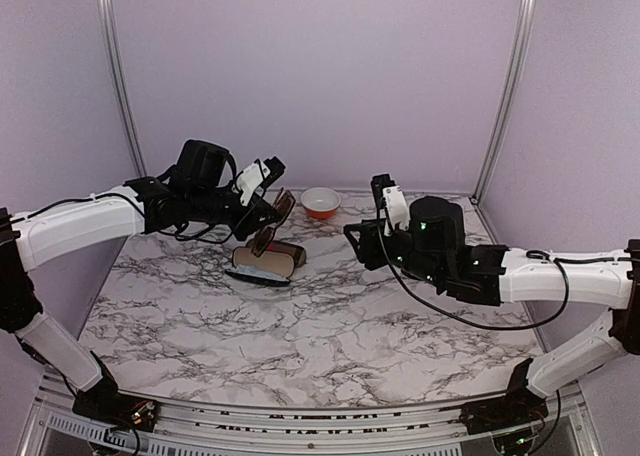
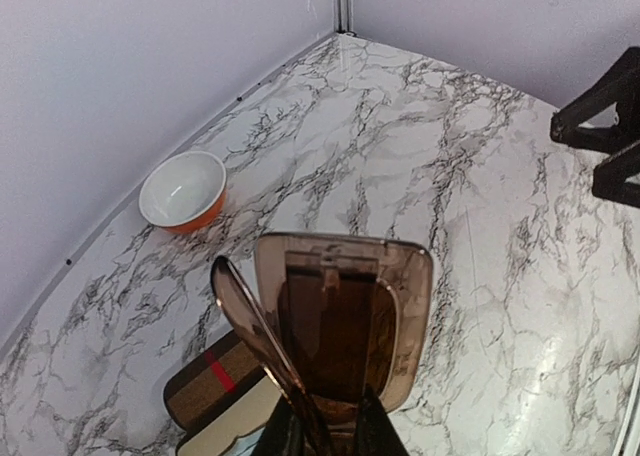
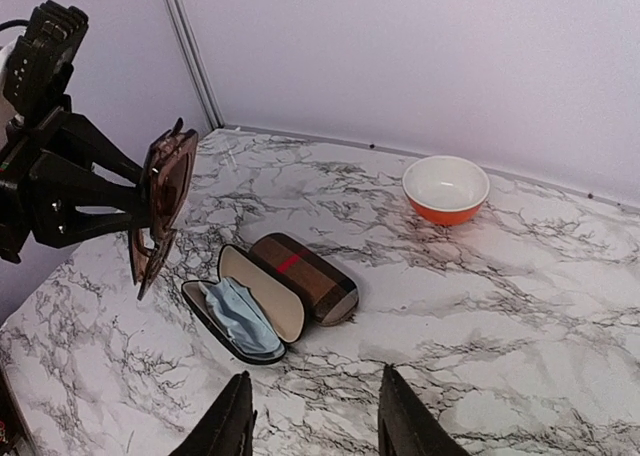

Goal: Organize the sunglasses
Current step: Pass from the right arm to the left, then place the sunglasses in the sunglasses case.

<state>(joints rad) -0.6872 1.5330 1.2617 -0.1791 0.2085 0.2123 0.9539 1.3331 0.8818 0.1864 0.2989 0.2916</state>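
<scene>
The left pincer, jaws narrow, gripped the brown pair and held it aloft at centre left of the top view, above the open case. That case held only a blue cloth and touched the striped case. The right pincer, jaws apart, held nothing. By my judgement nothing was stowed yet, and the black pair was not in view.
</scene>
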